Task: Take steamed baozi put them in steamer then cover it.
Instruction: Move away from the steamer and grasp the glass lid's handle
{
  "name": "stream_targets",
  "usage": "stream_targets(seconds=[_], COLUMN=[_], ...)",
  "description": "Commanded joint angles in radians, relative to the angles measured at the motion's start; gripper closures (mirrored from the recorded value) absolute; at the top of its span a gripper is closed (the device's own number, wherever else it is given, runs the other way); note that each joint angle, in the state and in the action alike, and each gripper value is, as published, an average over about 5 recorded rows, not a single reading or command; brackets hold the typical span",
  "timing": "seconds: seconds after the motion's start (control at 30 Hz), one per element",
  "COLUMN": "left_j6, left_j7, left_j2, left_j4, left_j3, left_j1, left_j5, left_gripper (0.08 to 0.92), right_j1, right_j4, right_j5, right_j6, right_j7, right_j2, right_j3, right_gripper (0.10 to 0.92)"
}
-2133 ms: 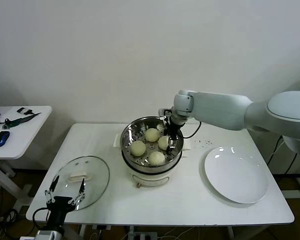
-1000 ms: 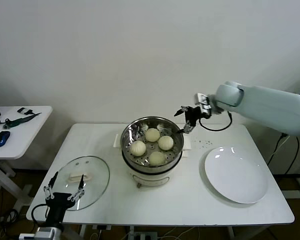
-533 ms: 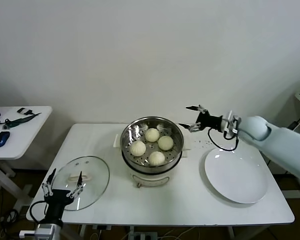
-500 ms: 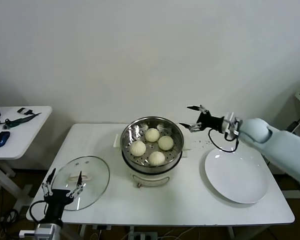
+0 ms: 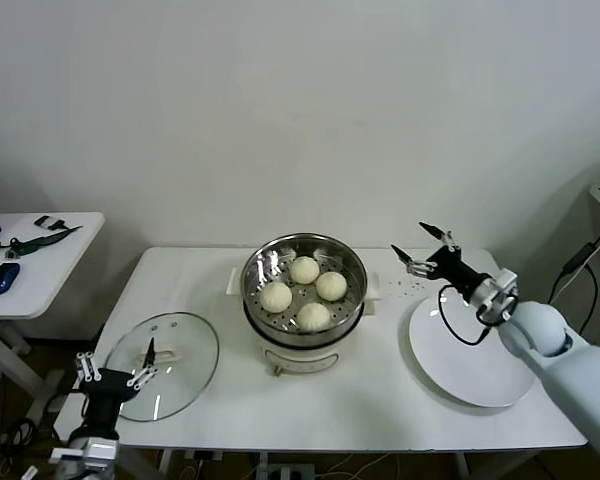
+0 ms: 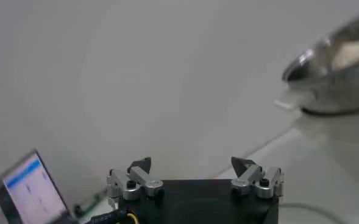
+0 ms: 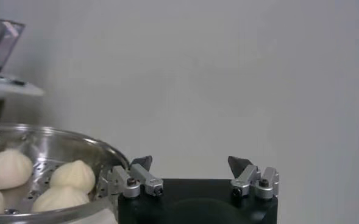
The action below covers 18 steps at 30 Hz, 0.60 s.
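Stainless steel gleams at the middle of the white surface (image 5: 380,400), where the steamer (image 5: 263,295) sits on its white pot base with all four steamed baozi (image 5: 303,291) resting on the perforated floor, grouped close together and uncovered. From the right wrist view the same basket rim (image 7: 75,146) shows with buns (image 7: 72,175) inside it. The cover (image 5: 185,355), clear glass with a white bar handle, lies flat on the surface to the robot's left of the steamer, well apart from it, near the front corner. The left gripper (image 5: 115,370) hangs at the near edge of the cover, high above the table, its jaws spread apart and holding nothing; the left wrist view shows its fingertips (image 6: 141,165) set wide with empty air between. The right gripper (image 5: 420,250) is raised in the air to the right of the steamer, clear of it, above the far edge of the white plate (image 5: 480,375); its jaws are also spread wide and empty. Off to the left stands a small side table (image 5: 40,250) with a blue mouse (image 5: 0,277) on it.
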Motion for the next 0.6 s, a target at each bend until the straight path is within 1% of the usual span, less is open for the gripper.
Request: stream_targets(seconds=[0.03,0.13,0.27,0.47,0.6], left_j6=[0.022,0.023,0.056,0.092,0.111], left_j7=[0.030,0.032,0.016,-0.064,-0.108], left_j2=[0.028,0.038,0.034,0.003,-0.002], left_j4=[0.021,0.051,0.111,0.228,0.298], left_j3=[-0.008,0.012,0.055,0.109,0.138], left_j1=[-0.023,-0.033,-0.044,-0.085,-0.120], left_j5=[0.780,0.914,0.970,0.972,0.977], left_gripper=[0.177,0.177,0.177,0.177,0.177], right_j1=[-0.411,-0.444,-0.462,-0.469,-0.464], right_j4=[0.083,0.081,0.067,0.047,0.032], right_j5=[-0.070,-0.091,-0.112,-0.143,-0.174], right_j6=[-0.057,-0.065,-0.068,-0.069,-0.068], right_j7=[0.039,0.033,0.030,0.031,0.027], right_j2=[0.196,0.231,0.259,0.290,0.301], right_j3=[0.453,0.485,0.506,0.513,0.507], right_gripper=[0.203,0.203,0.203,0.203,0.203])
